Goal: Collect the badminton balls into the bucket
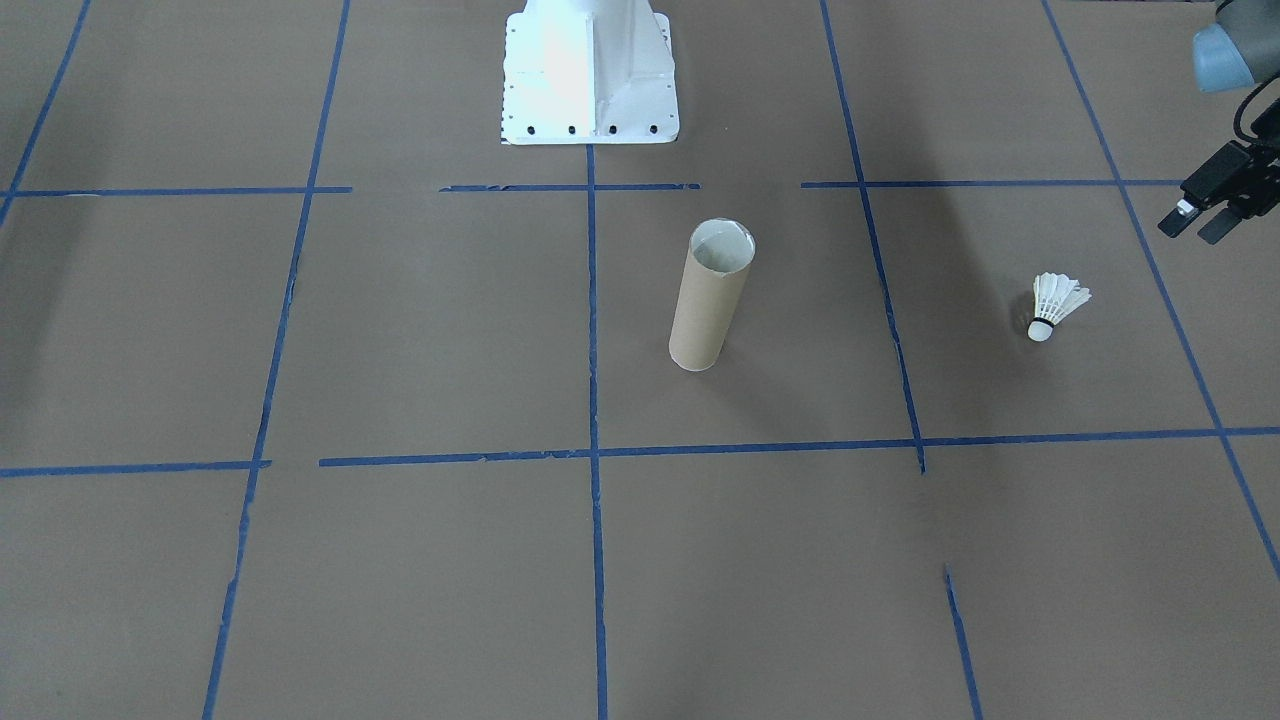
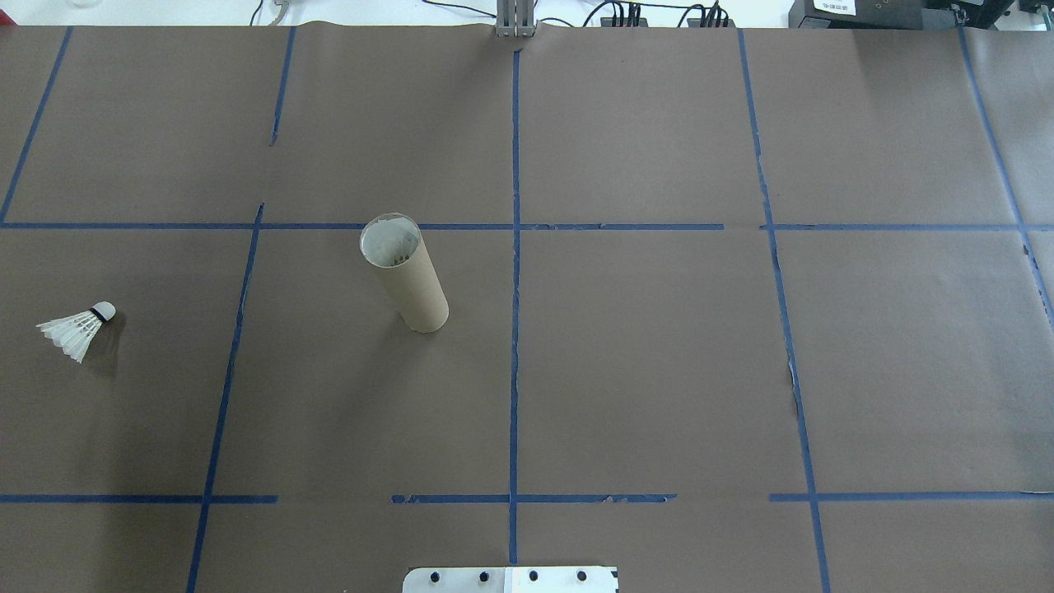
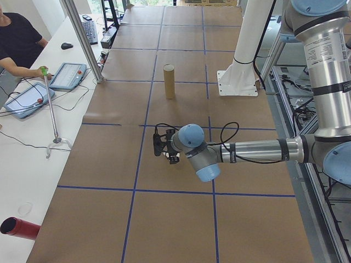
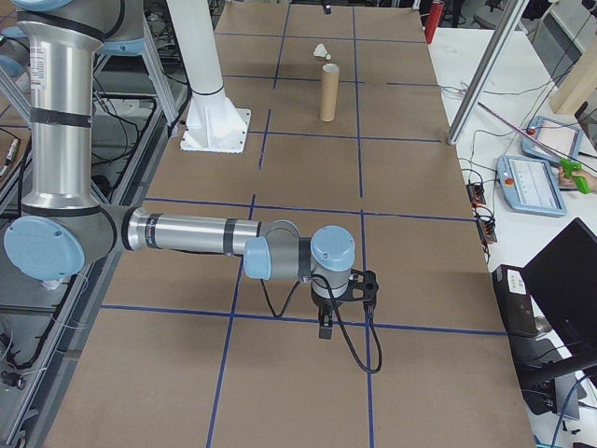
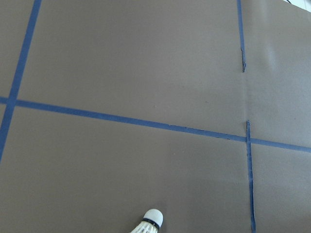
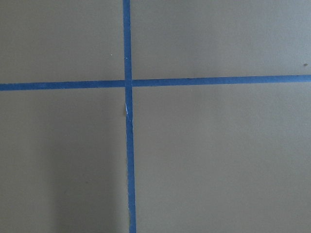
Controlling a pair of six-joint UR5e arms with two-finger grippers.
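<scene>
**Hovering left pincer, shuttlecock lying apart from the tube**

Looking across from the front-facing camera, I see the cardboard tube (image 1: 711, 296) standing upright on the brown tabletop (image 1: 420, 330), open end up, just in front of the white robot base (image 1: 590, 75). The shuttlecock (image 1: 1055, 305) lies on its side well apart from the tube, toward the left arm's side, cork tip pointing away from the base. My left pincer (image 1: 1195, 225) hangs above the tabletop beyond the shuttlecock from the tube, touching nothing, its two fingers spread with a gap between them.

From overhead, the tube leans in perspective and shows its pale inside; the shuttlecock rests far from it near the frame edge, skirt fanned outward. Neither arm enters this view.

From the left end camera, the left arm reaches out low over the tabletop, well short of the tube. A person sits at a side desk.

From the right end camera, the right pincer (image 4: 326, 329) points down over the paper, far from the tube; I cannot tell whether it is spread or pressed together.

On the left wrist camera, only the shuttlecock's cork tip peeks in at the bottom edge.

On the right wrist camera I see only paper and crossing blue tape lines (image 6: 128, 82).
</scene>
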